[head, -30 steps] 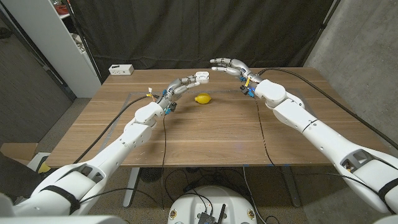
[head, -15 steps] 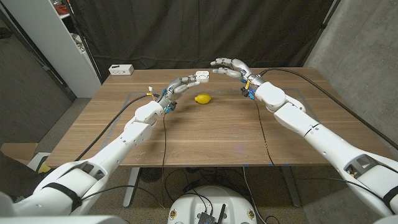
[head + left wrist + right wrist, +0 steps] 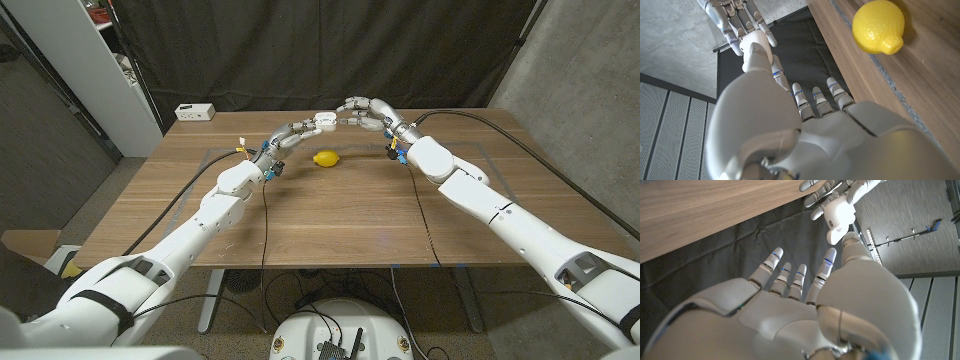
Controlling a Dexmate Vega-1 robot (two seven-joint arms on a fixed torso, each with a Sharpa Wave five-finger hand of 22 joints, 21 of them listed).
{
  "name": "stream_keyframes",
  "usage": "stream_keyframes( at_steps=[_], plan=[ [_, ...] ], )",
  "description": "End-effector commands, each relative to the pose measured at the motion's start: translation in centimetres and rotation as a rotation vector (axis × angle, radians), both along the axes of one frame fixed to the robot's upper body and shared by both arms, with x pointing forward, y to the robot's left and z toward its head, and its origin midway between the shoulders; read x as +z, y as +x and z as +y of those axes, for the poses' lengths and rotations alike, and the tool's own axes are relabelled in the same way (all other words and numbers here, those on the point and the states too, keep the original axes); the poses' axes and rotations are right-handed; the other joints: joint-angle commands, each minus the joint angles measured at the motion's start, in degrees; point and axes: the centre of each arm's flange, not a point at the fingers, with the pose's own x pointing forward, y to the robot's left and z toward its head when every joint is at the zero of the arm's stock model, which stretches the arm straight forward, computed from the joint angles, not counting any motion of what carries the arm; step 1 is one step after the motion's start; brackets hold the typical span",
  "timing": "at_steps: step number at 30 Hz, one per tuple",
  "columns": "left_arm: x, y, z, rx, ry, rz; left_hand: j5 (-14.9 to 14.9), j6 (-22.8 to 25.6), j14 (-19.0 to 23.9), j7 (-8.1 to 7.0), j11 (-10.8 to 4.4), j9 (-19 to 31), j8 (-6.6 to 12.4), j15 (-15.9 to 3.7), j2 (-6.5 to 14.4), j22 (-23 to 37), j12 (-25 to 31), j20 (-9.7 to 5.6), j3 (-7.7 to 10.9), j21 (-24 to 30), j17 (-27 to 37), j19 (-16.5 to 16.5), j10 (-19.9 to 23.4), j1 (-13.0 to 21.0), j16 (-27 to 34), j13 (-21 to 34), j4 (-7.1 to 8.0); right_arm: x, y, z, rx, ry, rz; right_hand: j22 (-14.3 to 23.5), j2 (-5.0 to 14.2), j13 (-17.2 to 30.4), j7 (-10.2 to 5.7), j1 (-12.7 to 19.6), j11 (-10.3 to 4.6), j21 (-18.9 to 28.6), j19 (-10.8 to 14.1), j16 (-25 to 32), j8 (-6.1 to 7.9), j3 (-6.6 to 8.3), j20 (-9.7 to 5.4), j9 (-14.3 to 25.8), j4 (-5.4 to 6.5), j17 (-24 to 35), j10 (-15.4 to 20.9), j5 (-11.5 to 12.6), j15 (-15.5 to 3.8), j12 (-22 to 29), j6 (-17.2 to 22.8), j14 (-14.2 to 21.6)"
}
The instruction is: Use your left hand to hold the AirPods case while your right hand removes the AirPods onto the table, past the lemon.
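Holding the AirPods case [image 3: 325, 122] in my left hand [image 3: 300, 130] above the far side of the table [image 3: 330, 215], beyond the lemon [image 3: 324, 158], I meet it with my right hand [image 3: 366, 110], fingers spread; from my left wrist the lemon sits near; from my right wrist my thumb [image 3: 852, 242] touches the case

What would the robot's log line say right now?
left robot hand: holds AirPods case above table | right robot hand: reaching at case, fingers apart | lemon: on table
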Motion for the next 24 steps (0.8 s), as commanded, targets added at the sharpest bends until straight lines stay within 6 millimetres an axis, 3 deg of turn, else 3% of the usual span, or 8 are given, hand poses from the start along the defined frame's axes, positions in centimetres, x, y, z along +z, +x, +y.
stream_keyframes(
  at_steps=[1, 24],
  plan=[
    [0.08, 0.16, -0.13, 0.002, 0.005, 0.003, 0.38, 2.43, -0.08, -2.11, 0.25, 7.28, 0.58, -2.14, 0.61, 0.00, -0.05, 0.14, 3.56, 0.23, 0.08, 0.11, 0.14, 0.10, -0.15, 0.06, 1.47, -0.48, 0.24, 0.37, -0.034, -0.034, -0.018, 0.10, 0.13, 0.15, -0.02, 0.17, 0.01, 0.26, 0.48, 0.39, 0.36, -0.02, -0.10, 0.12, 0.47, 0.24, 0.61, 0.38, -4.17, 0.42, 1.07, 0.52],
    [0.35, 0.84, -0.36, 0.002, 0.008, 0.012, 0.37, 2.44, -0.08, -2.13, 0.25, 7.38, 0.50, -2.07, 0.67, 0.01, -0.10, 0.20, 4.09, 0.23, 0.12, 0.08, 0.08, -0.34, -0.15, 0.09, 1.08, -0.35, 0.97, 0.80, 0.016, 0.029, -0.047, 0.10, 1.79, 0.18, -0.13, 1.19, -0.16, 0.32, 1.09, 1.21, -0.27, 0.56, -0.49, -0.25, 0.62, 0.62, 0.84, 0.36, -4.66, 0.45, 1.81, 1.72]
  ],
)
